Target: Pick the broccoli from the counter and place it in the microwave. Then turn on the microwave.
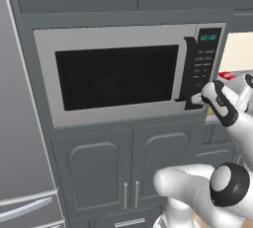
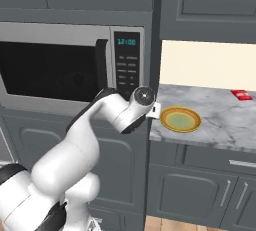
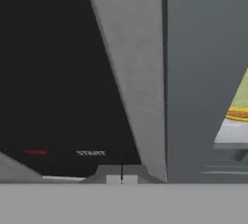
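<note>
Your gripper [image 3: 121, 178] was clenched on nothing, its fingertips [image 3: 114, 172] pressed together at the bottom of the microwave [image 1: 118, 76] button panel [image 1: 201, 66], just below the START label [image 3: 90, 153] (white lettering). The microwave door was closed, its window dark, so you couldn't tell where the broccoli was. Right of the microwave, the counter [image 2: 220, 120] held a yellow dish [image 2: 180, 119].

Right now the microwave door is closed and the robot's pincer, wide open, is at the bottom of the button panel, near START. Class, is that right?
Not quite. The pincer is shut, not wide open: in the hand view its two tips sit together. The rest holds: the microwave door is closed and the pincer is at the bottom of the button panel, near START.
</note>
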